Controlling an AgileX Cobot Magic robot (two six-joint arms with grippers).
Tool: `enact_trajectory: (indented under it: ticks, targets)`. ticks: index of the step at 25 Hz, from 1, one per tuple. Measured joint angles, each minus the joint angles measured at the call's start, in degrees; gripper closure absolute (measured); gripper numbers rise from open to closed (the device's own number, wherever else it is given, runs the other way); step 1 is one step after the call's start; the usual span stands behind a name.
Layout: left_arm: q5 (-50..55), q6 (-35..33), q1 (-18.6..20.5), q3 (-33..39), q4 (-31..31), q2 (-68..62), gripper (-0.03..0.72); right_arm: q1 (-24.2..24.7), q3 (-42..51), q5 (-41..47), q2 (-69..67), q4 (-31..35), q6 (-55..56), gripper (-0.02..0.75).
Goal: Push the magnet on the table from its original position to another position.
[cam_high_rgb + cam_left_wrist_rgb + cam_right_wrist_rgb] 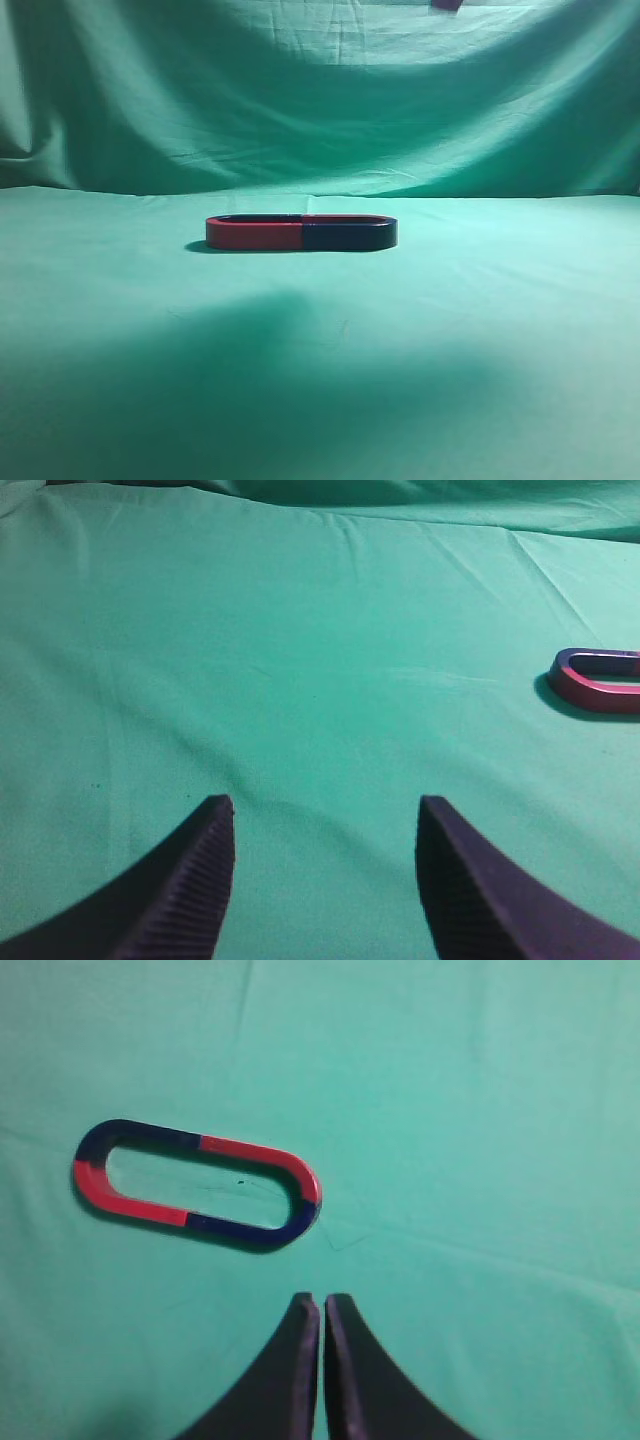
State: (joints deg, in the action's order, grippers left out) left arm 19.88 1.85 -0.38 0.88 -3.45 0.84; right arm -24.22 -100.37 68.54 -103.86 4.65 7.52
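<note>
Two flat U-shaped magnets lie end to end on the table [500,330], forming one closed oval. The magnet [350,236] is the right half, with a navy front arm and a red rear arm. In the right wrist view the magnet [262,1226] lies just ahead and left of my right gripper [321,1301], which is shut, empty and high above the table. My left gripper [325,805] is open and empty over bare cloth. Only the tip of my right gripper shows in the exterior view.
The other magnet [255,235], red arm in front, joins the left end of the oval. It also shows in the right wrist view [115,1198] and at the right edge of the left wrist view [600,688]. Green cloth hangs as a backdrop [320,100].
</note>
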Motion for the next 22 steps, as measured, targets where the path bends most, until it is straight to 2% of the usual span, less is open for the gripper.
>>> enact_trajectory:
  ticks: [6,12,22]
  targets:
    - [0.0,0.0,0.0,0.0,0.0,0.0,0.316,-0.5,2.3,2.9,13.3,-2.4,-0.1,0.738]
    - [0.0,0.0,0.0,0.0,0.0,0.0,0.316,-2.2,12.9,2.5,28.3,-5.8,-0.1,0.738]
    - [0.0,0.0,0.0,0.0,0.0,0.0,0.316,-2.2,38.0,-11.2,53.4,-5.8,-0.1,0.738]
